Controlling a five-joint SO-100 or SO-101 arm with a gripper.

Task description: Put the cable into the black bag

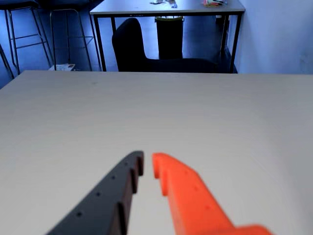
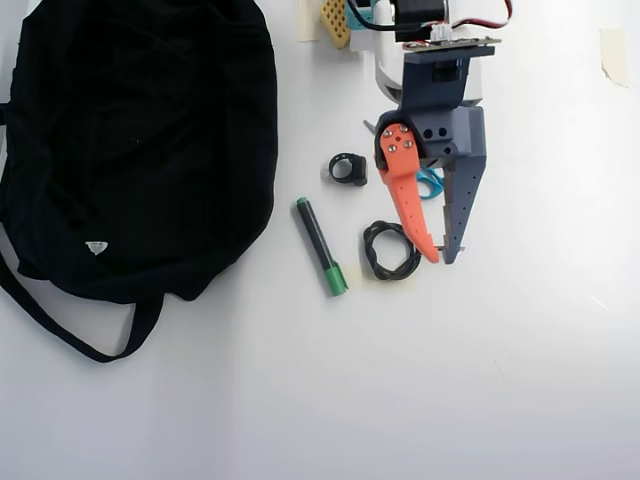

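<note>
My gripper (image 2: 441,257) hangs above the table (image 2: 520,380) with its orange finger (image 2: 408,200) and grey finger (image 2: 462,195) drawn shut, and nothing held; the wrist view shows the same shut fingers over bare tabletop, with no cord in sight there. The cable (image 2: 391,250) lies coiled on the table just to the left of my fingertips in the overhead view, its right edge close against the orange tip, so I judge the step in hand is the reach and grasp, and my fingers are shut on nothing. To do it well I think I should spread my fingers first, shift a little left over the loop, come down so that one finger drops inside the coil and the other outside, and pinch one strand, not the whole bundle. The black bag (image 2: 130,140) sits well apart on the far left, its strap (image 2: 70,330) trailing below it. Between the cable and the bag lie a black-and-green marker (image 2: 320,245) and, above it, a small black ring (image 2: 349,169); I reckon a low carry could sweep either, so lifting clear first seems wise.
</note>
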